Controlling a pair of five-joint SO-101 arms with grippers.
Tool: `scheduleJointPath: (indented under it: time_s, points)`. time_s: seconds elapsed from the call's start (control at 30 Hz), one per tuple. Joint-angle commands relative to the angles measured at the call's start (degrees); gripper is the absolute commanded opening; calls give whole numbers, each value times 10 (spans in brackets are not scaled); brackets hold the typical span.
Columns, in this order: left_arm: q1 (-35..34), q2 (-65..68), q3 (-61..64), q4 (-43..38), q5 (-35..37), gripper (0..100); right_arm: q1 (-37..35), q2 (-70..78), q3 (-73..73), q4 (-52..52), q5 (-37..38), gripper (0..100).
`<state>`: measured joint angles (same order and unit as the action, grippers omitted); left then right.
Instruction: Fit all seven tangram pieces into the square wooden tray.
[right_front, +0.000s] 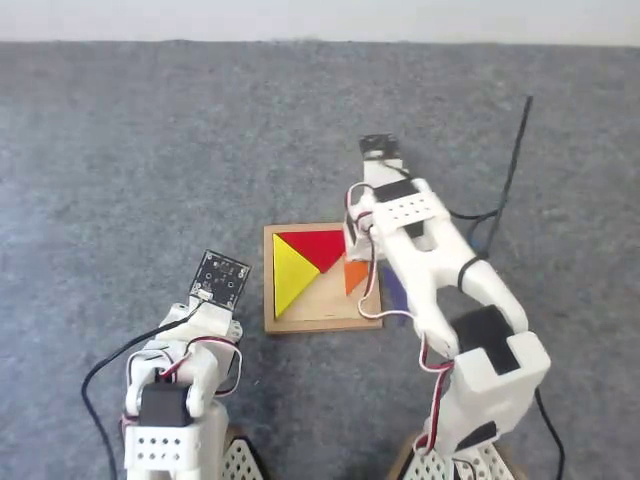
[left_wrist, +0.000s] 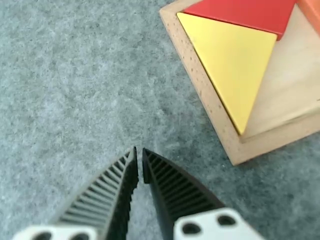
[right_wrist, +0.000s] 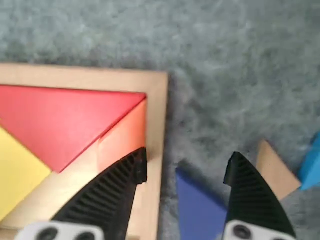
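Square wooden tray (right_front: 320, 322) on grey carpet (right_front: 150, 150), between the two arms, seen from above.

The tray holds three pieces. The yellow triangle (right_front: 290, 272) lies with its long edge flush along the wall nearest the left arm, its apex pointing to the tray's centre. The red triangle (right_front: 318, 247) has its long edge along the far wall, with its apex also at the centre, so the two meet along one slanted edge. The orange piece (right_front: 354, 274) sits against the wall nearest the right arm (its outline is partly hidden by that arm). The near portion of the tray floor is bare wood.

Outside the tray, a dark blue piece (right_wrist: 197, 210) lies on the carpet just beside the rim. A tan piece (right_wrist: 272, 170) and a light blue piece (right_wrist: 311, 167) lie close behind it, touching or nearly so.

The right gripper (right_wrist: 189, 159) stands with its jaws apart and holds nothing. It straddles the tray rim, one finger over the orange piece and the other over carpet by the dark blue piece. The left gripper (left_wrist: 139, 160) has its jaws together and empty, over carpet near the tray corner by the yellow triangle.
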<state>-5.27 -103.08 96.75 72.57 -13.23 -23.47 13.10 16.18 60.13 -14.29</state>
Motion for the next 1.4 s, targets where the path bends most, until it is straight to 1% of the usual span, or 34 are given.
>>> scheduleJointPath:
  time_s: [0.0,0.13,0.27,0.4,0.5,0.6,0.7,0.77,0.83,0.9,1.2,1.3,1.37]
  points:
    - [-3,-13,-4,2,-6,16,22,-8,-24,-9,44,254]
    - [-3,-13,-4,2,-6,16,22,-14,-63,20,46,256]
    - [-3,-13,-4,2,-6,16,22,-54,-71,40,47,256]
    - [-3,-13,-4,2,-6,16,23,-119,-34,44,52,256]
    - [-3,-13,-4,2,-6,16,27,-179,13,44,95,256]
    - [-3,-13,-4,2,-6,16,59,-240,73,44,134,256]
    - [-3,-13,-4,2,-6,16,118,-282,120,41,193,256]
    - [-3,-13,-4,2,-6,16,154,-294,147,38,215,256]
    - [-3,-13,-4,2,-6,16,173,-291,164,26,222,256]
    - [-3,-13,-4,2,-6,16,176,-280,175,1,224,256]
    - [-3,-13,-4,2,-6,16,172,-182,178,-76,219,256]
    - [-3,-13,-4,2,-6,16,163,-152,178,-83,216,255]
    - [-3,-13,-4,2,-6,16,167,-140,177,-84,198,254]
